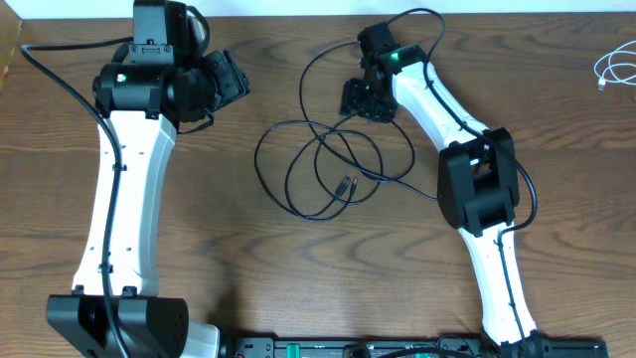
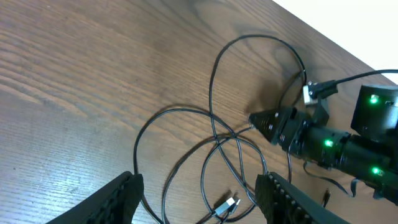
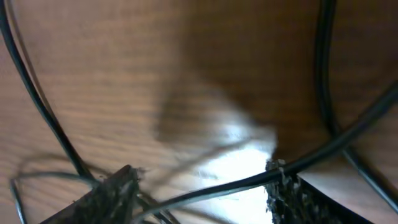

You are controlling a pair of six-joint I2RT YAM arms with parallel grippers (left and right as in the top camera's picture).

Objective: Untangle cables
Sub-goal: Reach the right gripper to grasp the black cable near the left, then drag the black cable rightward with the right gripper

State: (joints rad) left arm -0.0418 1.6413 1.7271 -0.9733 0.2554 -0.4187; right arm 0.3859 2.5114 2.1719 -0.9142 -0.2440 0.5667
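Two robot arms, one white cable, one tangle of black cables, strands uncountable

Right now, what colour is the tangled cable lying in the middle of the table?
The cable is black; the left wrist view shows it best.

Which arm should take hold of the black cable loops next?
Right. The right arm has its jaws open at the top edge of the black cable loops, a strand crossing between them in its wrist view. The left arm hangs off to the side, jaws open, touching no cable.

Cables on table (centre), overlapping — lone cord far right
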